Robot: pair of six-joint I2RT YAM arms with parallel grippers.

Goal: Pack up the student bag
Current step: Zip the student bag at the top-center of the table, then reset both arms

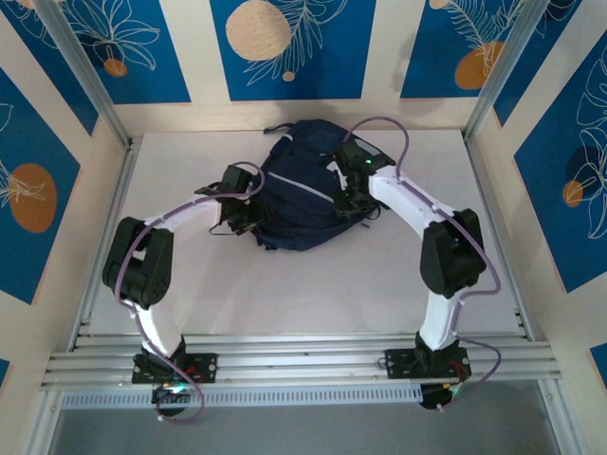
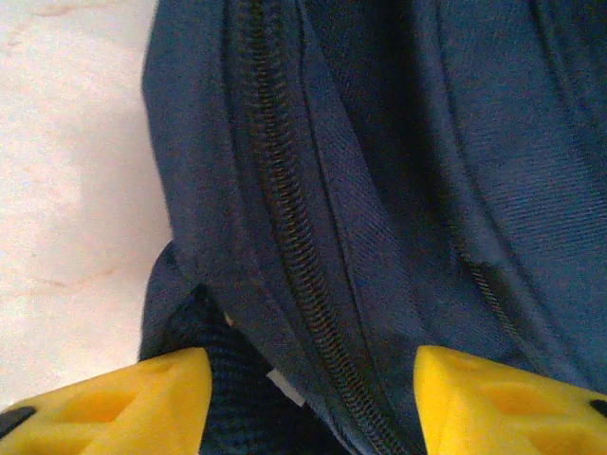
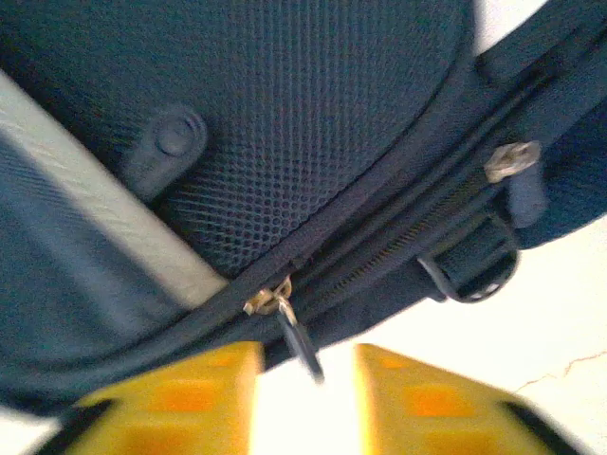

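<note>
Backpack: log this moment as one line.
backpack on table | left gripper open at a zipper seam | right gripper open, zipper pull in the gap

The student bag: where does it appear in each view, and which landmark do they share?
Top external: the student bag lies on the far half of the table.
Left wrist: it covers centre and right, a zipper running down.
Right wrist: it covers the upper part, a zipper pull hanging.
Shared landmark: the pale table.
</note>
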